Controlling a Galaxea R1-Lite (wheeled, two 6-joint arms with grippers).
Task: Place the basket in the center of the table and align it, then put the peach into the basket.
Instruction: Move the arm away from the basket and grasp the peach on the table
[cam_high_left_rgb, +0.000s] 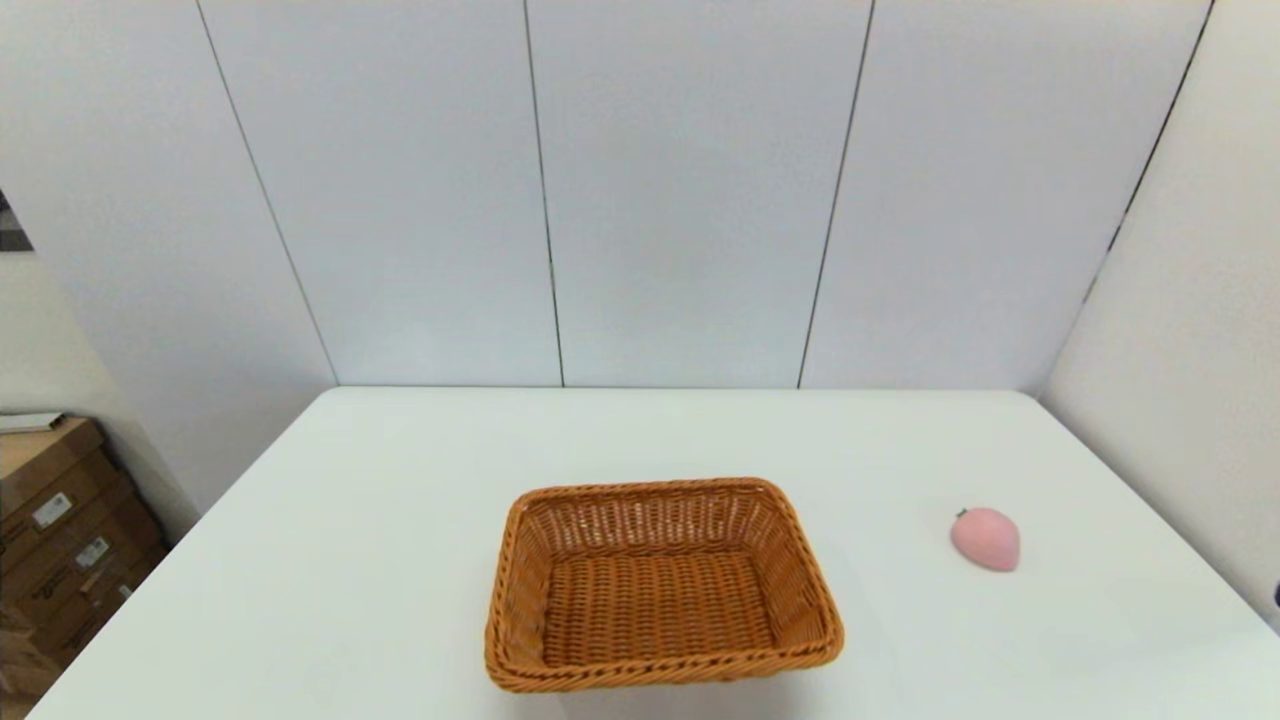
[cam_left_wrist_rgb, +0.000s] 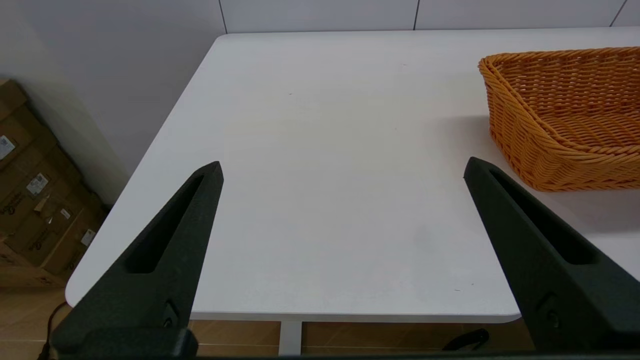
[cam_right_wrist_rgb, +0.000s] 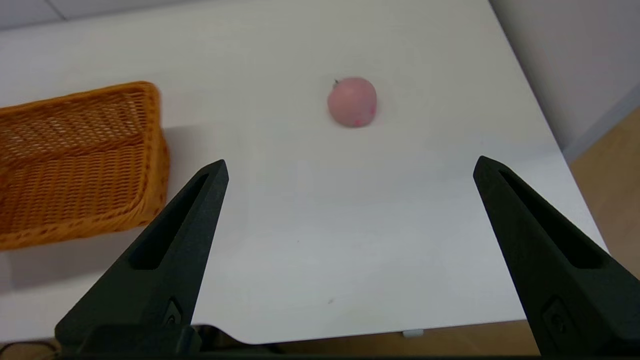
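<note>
Ample table margin (basket near-edge)

Stacked cardboard boxes stand on the floor, left side.

Pale grey-white panelled wall behind, split by thin dark vertical seams. Plain off-white side wall to the right, meeting the panels at a slanted dark joint. Stacked brown cardboard boxes with white labels low at the left, beside a beige wall strip. Light brown wooden floor past the right-hand edge, seen from the right wrist, and again beneath the near edge from the left wrist. Soft, even lighting throughout, with faint shadows only.
</note>
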